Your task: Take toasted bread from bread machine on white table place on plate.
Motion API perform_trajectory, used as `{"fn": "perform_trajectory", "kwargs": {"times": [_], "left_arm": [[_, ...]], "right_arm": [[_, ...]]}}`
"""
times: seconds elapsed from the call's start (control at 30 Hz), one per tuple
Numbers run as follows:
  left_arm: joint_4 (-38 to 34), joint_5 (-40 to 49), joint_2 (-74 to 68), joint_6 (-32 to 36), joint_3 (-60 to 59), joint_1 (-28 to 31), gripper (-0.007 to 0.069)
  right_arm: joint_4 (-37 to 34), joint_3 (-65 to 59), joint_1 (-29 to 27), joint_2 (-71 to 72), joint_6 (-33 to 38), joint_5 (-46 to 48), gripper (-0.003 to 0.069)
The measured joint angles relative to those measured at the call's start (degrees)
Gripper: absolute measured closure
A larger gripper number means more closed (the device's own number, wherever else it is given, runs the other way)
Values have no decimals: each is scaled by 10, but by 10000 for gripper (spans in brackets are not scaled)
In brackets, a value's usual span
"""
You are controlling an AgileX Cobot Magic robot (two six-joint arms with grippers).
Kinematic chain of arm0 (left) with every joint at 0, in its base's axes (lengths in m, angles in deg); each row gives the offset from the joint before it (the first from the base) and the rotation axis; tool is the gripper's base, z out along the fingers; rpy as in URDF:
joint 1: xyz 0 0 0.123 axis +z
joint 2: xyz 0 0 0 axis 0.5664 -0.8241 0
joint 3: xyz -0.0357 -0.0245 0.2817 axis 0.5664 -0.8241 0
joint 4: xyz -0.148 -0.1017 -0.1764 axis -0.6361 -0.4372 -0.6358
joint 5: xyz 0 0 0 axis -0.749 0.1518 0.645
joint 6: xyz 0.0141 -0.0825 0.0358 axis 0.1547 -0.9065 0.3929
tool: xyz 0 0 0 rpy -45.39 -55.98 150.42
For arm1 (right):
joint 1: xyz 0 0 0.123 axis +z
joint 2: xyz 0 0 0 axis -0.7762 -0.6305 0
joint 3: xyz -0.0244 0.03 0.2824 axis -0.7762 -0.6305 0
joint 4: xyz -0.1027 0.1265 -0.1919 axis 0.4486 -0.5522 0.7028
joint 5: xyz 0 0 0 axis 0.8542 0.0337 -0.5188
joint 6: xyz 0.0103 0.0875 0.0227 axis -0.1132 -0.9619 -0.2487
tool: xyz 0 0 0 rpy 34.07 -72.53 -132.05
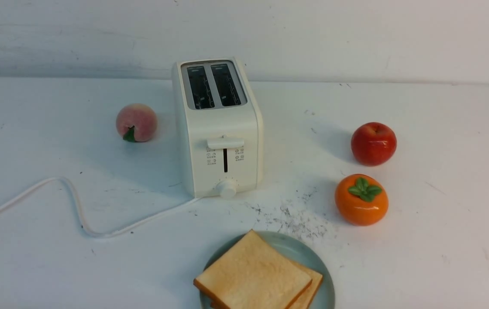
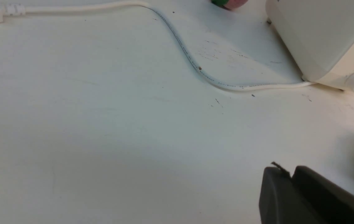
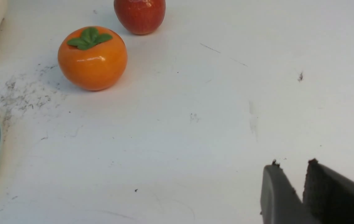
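White matte table (image 1: 441, 240), scuffed and speckled, bears all items, here placed relative to the bread machine (image 1: 218, 128). Left of the machine and well apart: a white cord (image 1: 77, 206), looping from the machine's base toward the table's left edge, its plug seen only in the left wrist view. Just left of the machine: one pink peach (image 1: 136, 122), green leaf at its base. Centre: the bread machine itself, white, boxy, two slots, both showing dark and empty; lever high on its front track, round knob below. In front of the machine, nearest the robot: a pale blue-green plate (image 1: 304, 253), holding the toasted bread (image 1: 253, 274), two slices stacked, the upper skewed over the lower, one corner overhanging the rim. Right of the machine, well apart: one red apple (image 1: 373, 143); nearer the robot than the apple, one orange persimmon (image 1: 361, 199) with green leaf cap. Task status, judged: both slices rest on the plate and neither slot holds bread, so the transfer appears complete, with nothing left but keeping the arms clear. Left gripper (image 2: 291, 177): dark fingers pressed together, holding nothing, low over bare table left of the plate. Right gripper (image 3: 298, 177): fingers parted by a narrow gap, empty, over bare table right of the plate. Obscured: neither arm appears in the front view; the plate's near edge is cut off; the slot interiors are too dark to inspect fully.
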Motion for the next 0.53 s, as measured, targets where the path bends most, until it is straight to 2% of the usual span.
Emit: {"fn": "perform_trajectory", "kwargs": {"times": [0.53], "left_arm": [[-2,-1,0,0,0,0,554]], "right_arm": [[0,0,0,0,-1,0,505]]}}
